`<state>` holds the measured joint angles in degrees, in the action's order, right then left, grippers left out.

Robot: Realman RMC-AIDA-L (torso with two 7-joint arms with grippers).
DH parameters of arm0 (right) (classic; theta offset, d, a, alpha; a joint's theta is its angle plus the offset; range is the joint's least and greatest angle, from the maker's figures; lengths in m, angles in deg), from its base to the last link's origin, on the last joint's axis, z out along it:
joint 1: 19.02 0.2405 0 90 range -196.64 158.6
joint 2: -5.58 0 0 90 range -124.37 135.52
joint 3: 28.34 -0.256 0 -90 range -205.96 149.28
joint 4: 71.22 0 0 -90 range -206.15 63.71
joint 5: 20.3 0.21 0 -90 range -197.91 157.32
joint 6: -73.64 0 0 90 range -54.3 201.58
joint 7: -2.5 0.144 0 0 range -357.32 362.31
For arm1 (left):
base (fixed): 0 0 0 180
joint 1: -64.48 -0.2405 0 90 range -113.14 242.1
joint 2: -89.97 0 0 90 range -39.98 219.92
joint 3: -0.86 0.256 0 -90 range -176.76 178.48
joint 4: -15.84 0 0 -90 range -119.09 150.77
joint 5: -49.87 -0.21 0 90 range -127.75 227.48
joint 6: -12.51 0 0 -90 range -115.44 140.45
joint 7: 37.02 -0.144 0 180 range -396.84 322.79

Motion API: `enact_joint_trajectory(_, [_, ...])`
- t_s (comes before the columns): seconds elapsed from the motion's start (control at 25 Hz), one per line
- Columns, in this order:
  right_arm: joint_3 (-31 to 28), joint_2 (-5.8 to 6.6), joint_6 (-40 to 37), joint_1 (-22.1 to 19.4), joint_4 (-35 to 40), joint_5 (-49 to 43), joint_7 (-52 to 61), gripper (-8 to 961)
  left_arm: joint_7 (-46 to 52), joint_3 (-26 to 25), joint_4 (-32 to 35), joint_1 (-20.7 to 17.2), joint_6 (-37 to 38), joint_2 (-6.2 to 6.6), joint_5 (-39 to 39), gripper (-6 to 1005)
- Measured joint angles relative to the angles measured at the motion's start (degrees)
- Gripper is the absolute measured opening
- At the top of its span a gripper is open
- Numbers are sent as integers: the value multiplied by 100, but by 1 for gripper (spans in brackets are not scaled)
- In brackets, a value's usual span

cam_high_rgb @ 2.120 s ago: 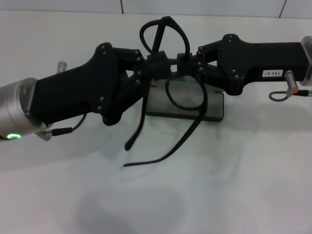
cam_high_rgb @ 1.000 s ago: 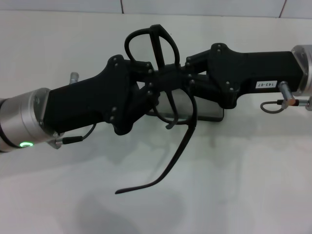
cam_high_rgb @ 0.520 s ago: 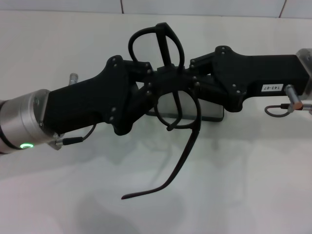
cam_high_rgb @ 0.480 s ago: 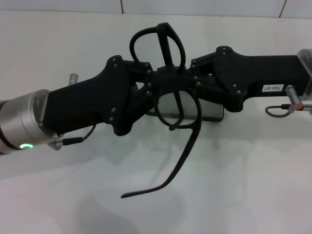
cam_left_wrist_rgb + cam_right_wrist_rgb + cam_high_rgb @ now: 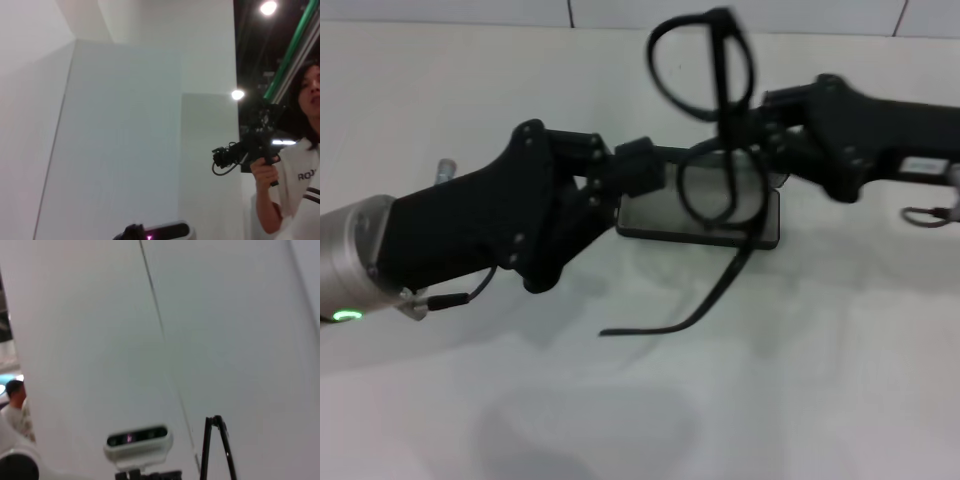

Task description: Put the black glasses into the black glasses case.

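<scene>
1. While the black glasses (image 5: 712,120) are hanging in the air over the far middle of the worktop, the right gripper (image 5: 772,140) is pinching them near the frame; one temple arm is trailing down toward the near side, the other looking part-folded across the lenses.
2. Judging by this, the task is sitting roughly midway; the glasses are lifted and partly folded, yet not lying in the black glasses case (image 5: 700,215).
3. Left to do, as I read it: folding the loose temple, lowering the glasses in, perhaps closing the lid.
4. The left gripper (image 5: 642,166) is reaching in from the left edge, just beside the glasses and apparently apart from them; its fingers are nearly shut.
5. The frame is showing as thin, glossy black with rounded lenses and slender curved temples; the case is lying flat on the far middle of the white table (image 5: 800,380), a rounded rectangle with a grey, matte-looking upper face.
</scene>
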<state>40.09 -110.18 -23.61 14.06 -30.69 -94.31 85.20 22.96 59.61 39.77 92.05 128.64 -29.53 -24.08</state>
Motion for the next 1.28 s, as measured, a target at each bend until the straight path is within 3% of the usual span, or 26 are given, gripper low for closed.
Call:
enact_joint_trajectory(0.28, [-1267, 7, -1166, -212, 50, 586, -38, 69, -29, 35, -26, -24, 5, 2, 7, 50])
enact_joint_trajectory(0.44, [-1456, -4, -1445, -250, -119, 1265, -313, 68, -32, 205, -34, 56, 6, -8, -76, 50])
enact_joint_trajectory(0.6, [-1239, -37, -1446, -54, -743, 1700, -913, 68, -146, 825, -6, 261, 6, -31, -19, 50])
enact_joint_trajectory(0.88, [-655, -43, -1312, 787, -2281, 1895, -2161, 68, -495, 1614, -201, 575, 6, -93, 485, 50])
enact_joint_trajectory(1.04, [-265, -43, -1073, 881, -2409, 1937, -2436, 68, -594, 2064, -246, 549, 6, -81, 1161, 50])
enact_joint_trajectory(1.28, [221, -43, -686, 920, -2417, 1941, -2563, 68, -617, 2122, -256, 422, 4, -80, 1595, 50])
